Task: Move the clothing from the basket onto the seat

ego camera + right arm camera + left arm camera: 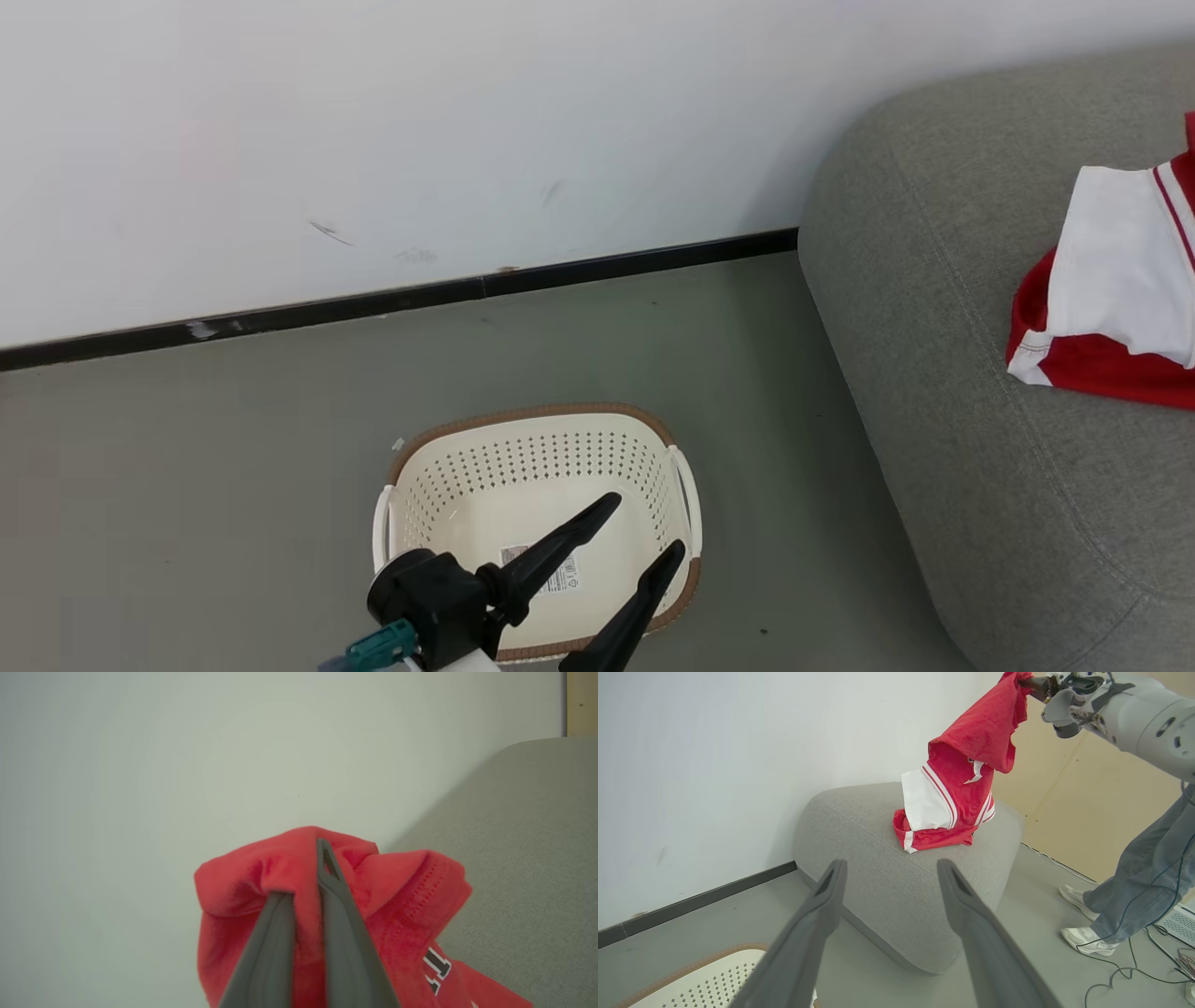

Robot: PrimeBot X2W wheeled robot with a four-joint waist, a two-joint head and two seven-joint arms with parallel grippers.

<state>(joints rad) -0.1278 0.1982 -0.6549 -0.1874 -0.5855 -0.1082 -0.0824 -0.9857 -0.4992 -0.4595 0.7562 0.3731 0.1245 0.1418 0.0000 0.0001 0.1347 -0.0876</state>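
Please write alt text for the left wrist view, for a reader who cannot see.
The right tool holds red clothing up, its lower part resting on the grey seat. The open left tool points toward it.

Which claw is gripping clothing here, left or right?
The right claw, shut on the red clothing above the seat; the left claw is open over the basket, empty.

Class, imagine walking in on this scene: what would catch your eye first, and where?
The bright red clothing, pinched at its top by the right end effector and draping onto the grey seat. Next, the cream basket on the floor, empty but for its label, with the left end effector open over it.
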